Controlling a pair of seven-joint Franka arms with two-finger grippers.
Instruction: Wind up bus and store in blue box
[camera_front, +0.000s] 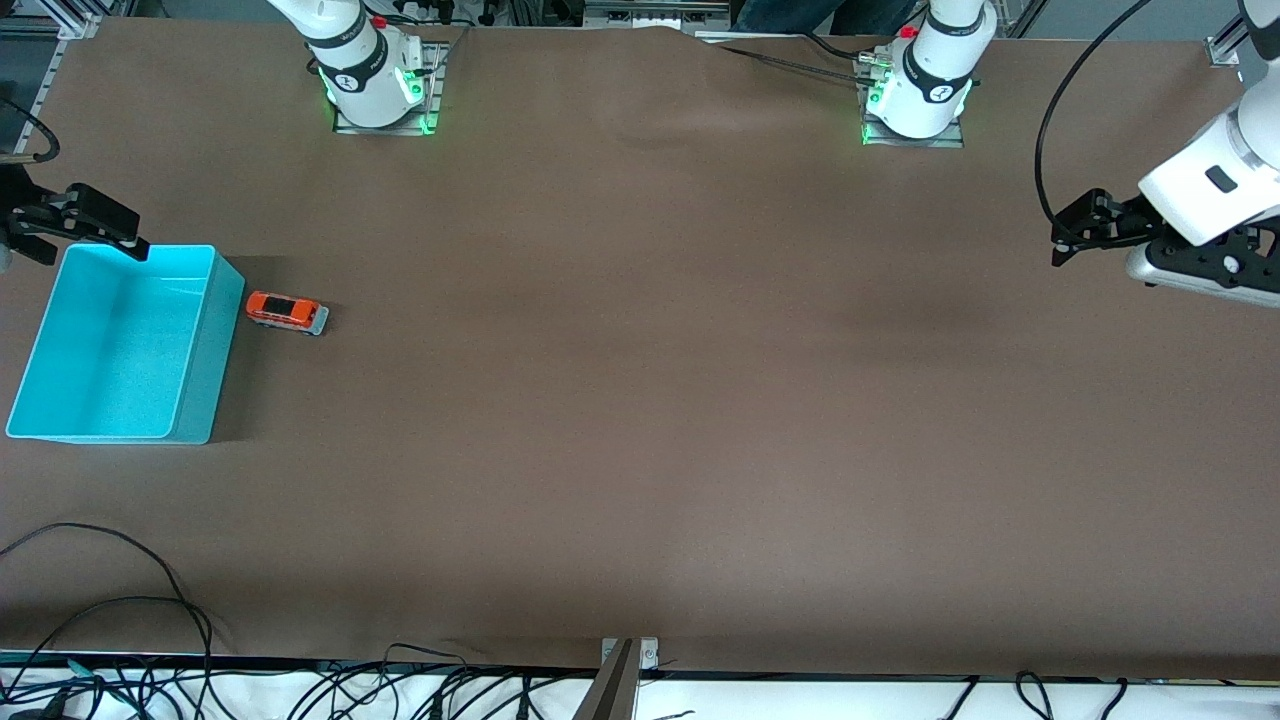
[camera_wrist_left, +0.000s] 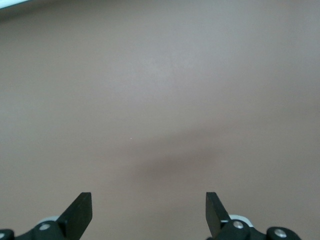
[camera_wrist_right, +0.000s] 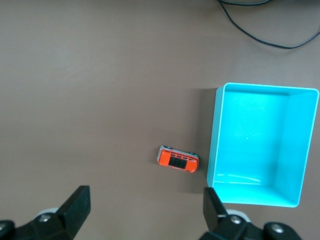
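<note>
The bus (camera_front: 287, 311), a small orange toy van with a dark roof panel, stands on the brown table close beside the blue box (camera_front: 205, 360), at the box's wall that faces the left arm's end. The box is open and empty. My right gripper (camera_front: 95, 240) is open and empty, up in the air over the box's edge farthest from the front camera. The right wrist view shows its open gripper (camera_wrist_right: 147, 202), the bus (camera_wrist_right: 178, 160) and the box (camera_wrist_right: 216, 135) from above. My left gripper (camera_front: 1056, 245) is open and empty, moving over bare table at the left arm's end; its wrist view shows the gripper (camera_wrist_left: 149, 207) over bare table.
Both arm bases (camera_front: 372, 75) (camera_front: 918, 85) stand along the table's edge farthest from the front camera. Loose black cables (camera_front: 150, 600) lie at the edge nearest the camera beside a metal bracket (camera_front: 628, 655). A cable (camera_wrist_right: 260, 30) also shows in the right wrist view.
</note>
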